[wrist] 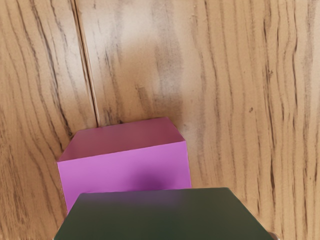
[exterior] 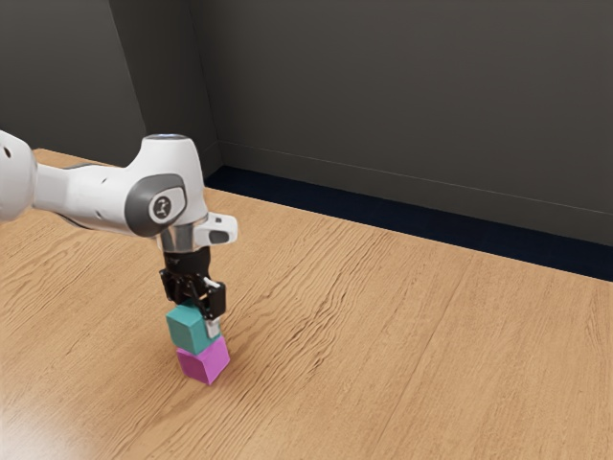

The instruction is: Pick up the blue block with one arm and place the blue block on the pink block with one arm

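Found blue block (exterior: 185,331) on top of pink block (exterior: 204,364), offset toward ten o'clock; hung gripper (exterior: 194,323) straight over both on wooden table (exterior: 402,345); could not tell whether clamped or released.

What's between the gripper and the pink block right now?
The blue block, stacked on the pink block directly under the gripper, as the exterior view shows.

blue block (exterior: 187,329) atop pink block (exterior: 204,363), open table (exterior: 431,345) all round

The upper block (exterior: 188,330) appears to rest on the lower block (exterior: 204,363) on the table (exterior: 402,345), gripper (exterior: 195,324) directly over it.
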